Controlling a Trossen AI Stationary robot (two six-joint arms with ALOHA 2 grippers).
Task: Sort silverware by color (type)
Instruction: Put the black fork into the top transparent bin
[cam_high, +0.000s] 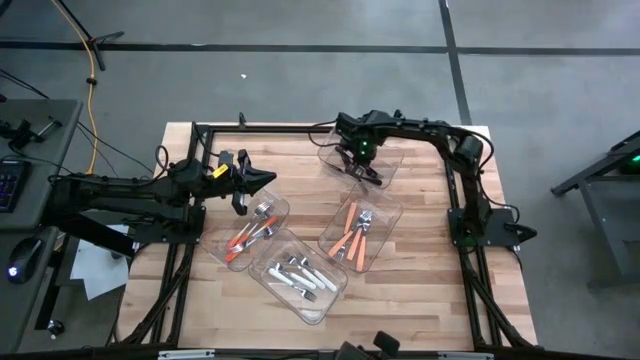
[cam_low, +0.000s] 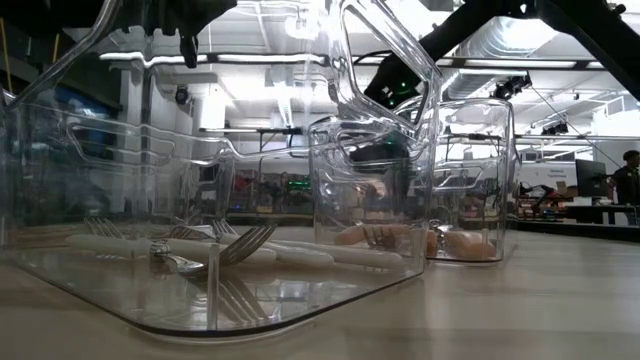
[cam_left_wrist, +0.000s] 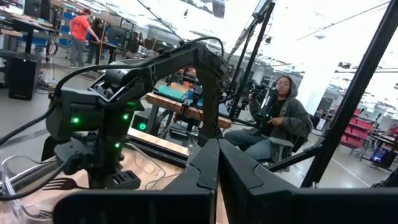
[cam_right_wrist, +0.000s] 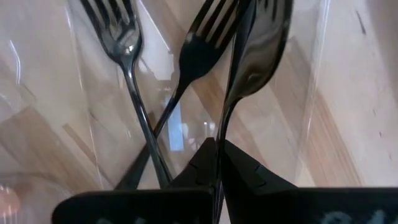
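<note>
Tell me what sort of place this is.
Probably a robotics lab or workshop: a wooden table on a bare concrete floor, more workbenches and cabled rigs behind, people sitting and standing about, and exposed ceiling ducts.

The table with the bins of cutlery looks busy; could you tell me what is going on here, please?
The robot is sorting cutlery into clear bins by colour. The right gripper is over the far bin, its jaws shut on a black fork, with two black forks lying below it. The left gripper hangs shut and empty near the bin holding mixed pieces. One bin holds orange-handled pieces, another white-handled pieces.
</note>
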